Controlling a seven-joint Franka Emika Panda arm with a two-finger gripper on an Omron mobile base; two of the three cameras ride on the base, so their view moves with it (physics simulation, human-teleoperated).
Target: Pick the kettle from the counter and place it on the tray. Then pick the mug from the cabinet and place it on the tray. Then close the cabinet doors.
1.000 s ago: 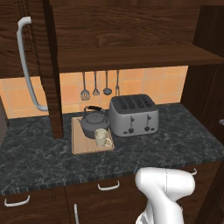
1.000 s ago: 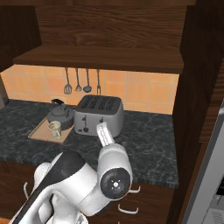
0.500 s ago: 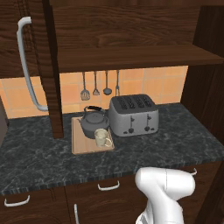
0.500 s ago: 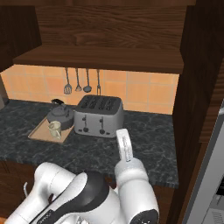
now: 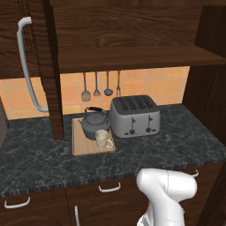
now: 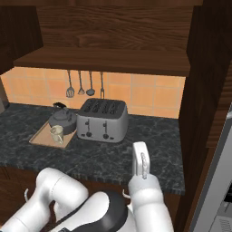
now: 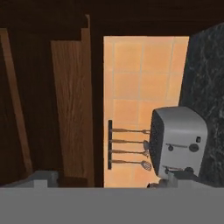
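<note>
The squat dark grey metal kettle (image 5: 94, 124) with its arched black handle sits on the flat light wooden tray (image 5: 81, 146), toward the tray's far side. The small cream-beige ceramic mug (image 5: 103, 138) stands on the same tray, just in front of the kettle and a little to its right, its handle turned to the right. The tray lies on the dark marbled stone bench (image 5: 39, 159), and just to its right stands the boxy silver four-slot toaster (image 5: 134, 115), close beside the kettle. On the orange tiled wall behind them hangs a row of dark kitchen utensils (image 5: 100, 85).

Above the bench the dark brown wood-grain wall cabinet (image 5: 132, 56) is open, its inner shelf bare where it can be seen. A tall dark brown cabinet door (image 5: 49, 70) with a long silver-grey bar handle (image 5: 27, 66) stands swung out at the left, edge-on (so its inner face cannot be judged).

The tool (image 7: 109, 177) is spread wide, its two dark finger tips well apart with nothing between them. In the rolled hand view it faces the tiled wall, the toaster's end, the utensils and the wooden cabinet panels. In the right base view the white arm (image 6: 141, 181) rises at the near edge of the bench, to the right of the toaster.
</note>
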